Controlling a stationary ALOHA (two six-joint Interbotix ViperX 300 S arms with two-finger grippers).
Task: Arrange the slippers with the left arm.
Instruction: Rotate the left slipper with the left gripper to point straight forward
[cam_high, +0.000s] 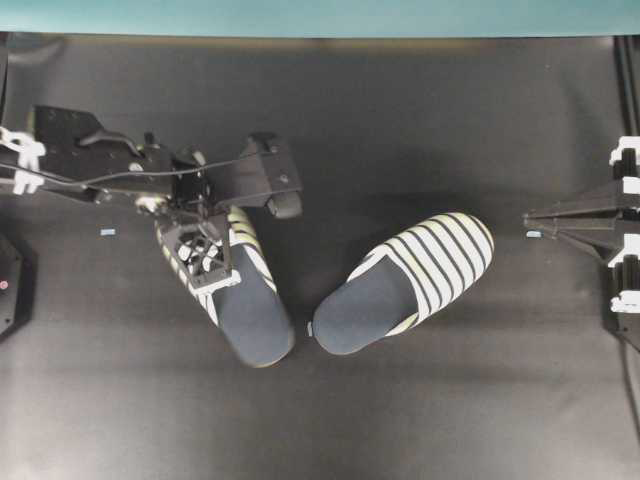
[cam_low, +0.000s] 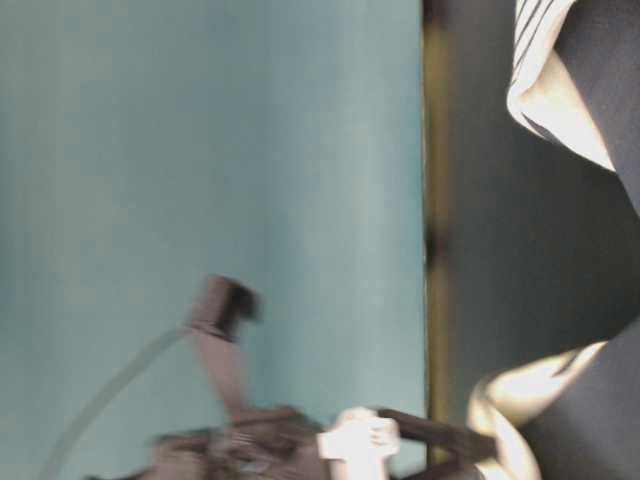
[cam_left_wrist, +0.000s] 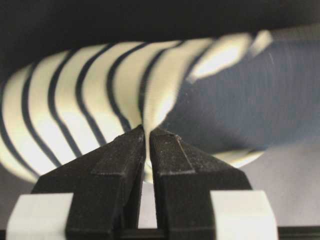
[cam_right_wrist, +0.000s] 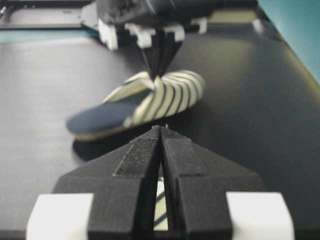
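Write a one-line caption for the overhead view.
Left gripper pinches the left slipper's striped upper; right slipper lies beside it.

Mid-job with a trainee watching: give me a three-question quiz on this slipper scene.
1. True or false: the left gripper is shut on the left slipper.
2. What part does it pinch? A heel B striped upper's edge C sole
3. Fill in: the right gripper is ____ and holds nothing.

Key: 1 true. 2 B; the left wrist view shows the fabric bunched between the fingertips. 3 shut; it sits at the mat's right edge, away from the right slipper.
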